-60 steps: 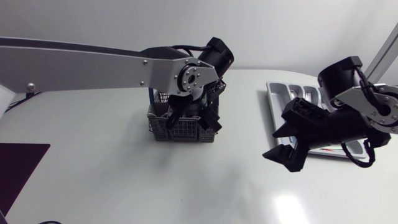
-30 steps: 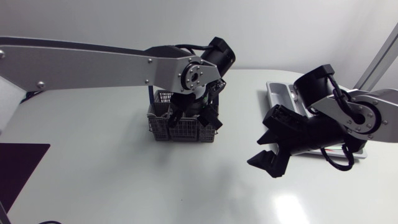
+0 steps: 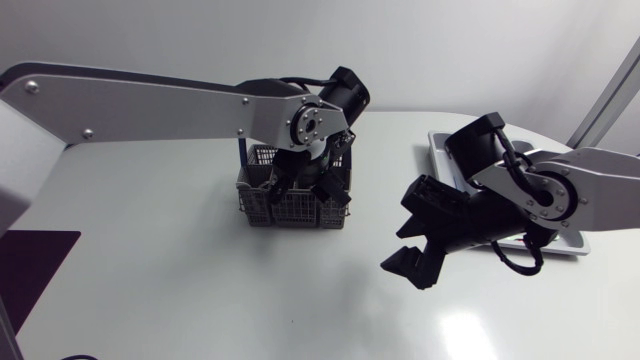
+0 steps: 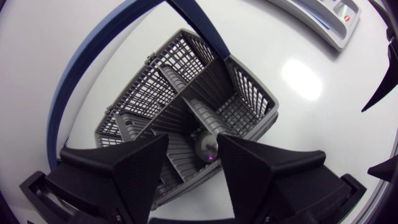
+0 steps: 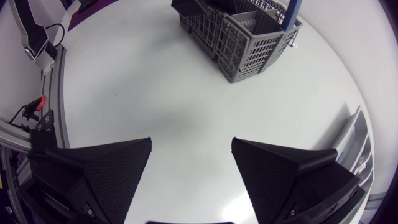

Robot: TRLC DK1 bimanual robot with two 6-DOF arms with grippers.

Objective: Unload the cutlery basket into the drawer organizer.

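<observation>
The grey cutlery basket (image 3: pixel 290 200) with a blue handle (image 4: pixel 81 68) stands at the table's middle left. My left gripper (image 3: pixel 318 188) reaches down into it. In the left wrist view its fingers (image 4: pixel 194 140) stand apart around the rounded silver end of a piece of cutlery (image 4: pixel 206 148) in a basket compartment; both-sided contact does not show. The grey drawer organizer (image 3: pixel 447 148) lies at the right, partly hidden by my right arm. My right gripper (image 3: pixel 396 250) hangs open and empty over bare table between basket and organizer. The right wrist view shows the basket (image 5: pixel 242 34) ahead of that gripper (image 5: pixel 191 149).
A dark purple mat (image 3: pixel 30 265) lies at the table's front left corner. White tabletop stretches in front of the basket and under my right gripper. The organizer's edge (image 5: pixel 360 140) shows beside my right gripper.
My right gripper has swung left and forward, away from the organizer toward the table's middle. My left gripper stays in the basket.
</observation>
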